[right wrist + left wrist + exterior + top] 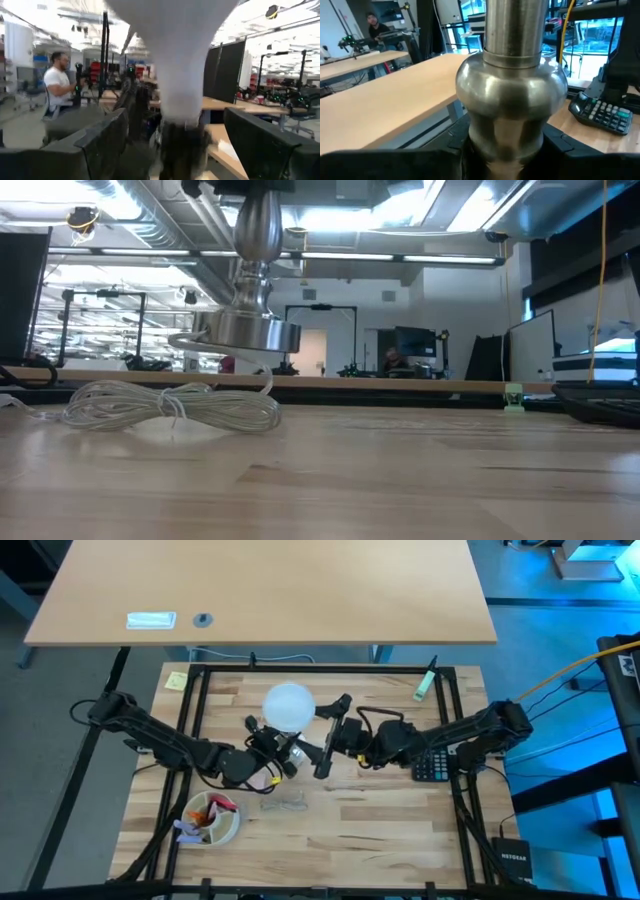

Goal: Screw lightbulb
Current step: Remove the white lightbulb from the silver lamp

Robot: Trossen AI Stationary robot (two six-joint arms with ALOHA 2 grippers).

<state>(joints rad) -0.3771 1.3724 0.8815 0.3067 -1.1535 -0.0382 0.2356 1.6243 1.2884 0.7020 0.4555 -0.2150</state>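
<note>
We see the matte white, domed lightbulb (289,706) seated atop the shiny silver flared stand (243,330), its tapered neck between the spread fingers of the right gripper (331,736), while the left gripper (272,752) clamps the stand's smooth metal stem.

Bare table (380,830) lies open toward the front; cable coil (175,408), bowl (212,819) and calculator (432,766) crowd the rest.
</note>
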